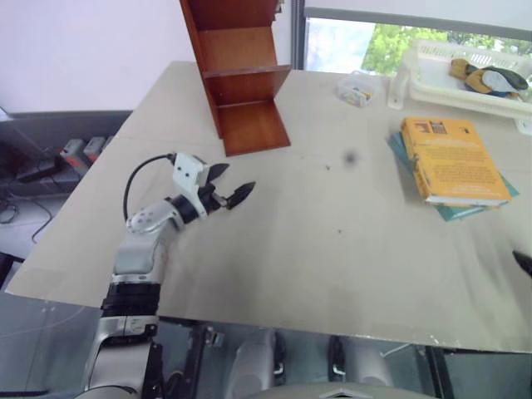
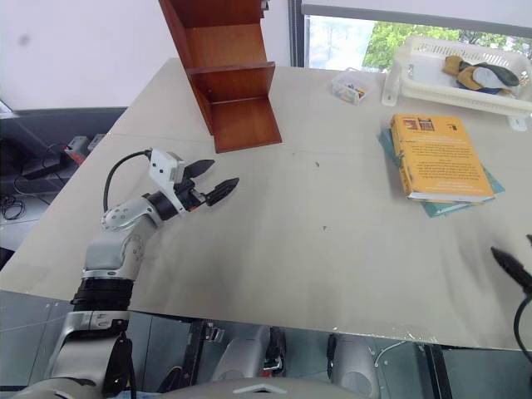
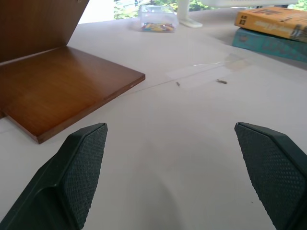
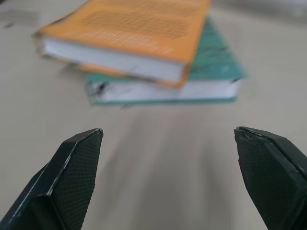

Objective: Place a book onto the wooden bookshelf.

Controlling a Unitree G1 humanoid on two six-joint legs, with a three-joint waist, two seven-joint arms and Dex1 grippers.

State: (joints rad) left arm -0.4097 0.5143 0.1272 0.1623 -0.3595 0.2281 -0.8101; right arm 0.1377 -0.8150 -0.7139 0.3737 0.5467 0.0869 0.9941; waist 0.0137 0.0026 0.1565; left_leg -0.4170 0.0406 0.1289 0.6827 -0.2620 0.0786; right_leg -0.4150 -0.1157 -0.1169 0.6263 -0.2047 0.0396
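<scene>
The book lies flat on a teal book, well right of the wooden bookshelf. The left gripper hangs wide open and empty just before the shelf. The right gripper, seemingly empty, gapes wide, facing the book.

Lab or office workroom, pale worktable, window, cabled gear on side bench

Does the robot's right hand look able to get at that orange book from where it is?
Probably yes: the right gripper is open and faces the book, which lies on the teal book, with bare table between.
</scene>
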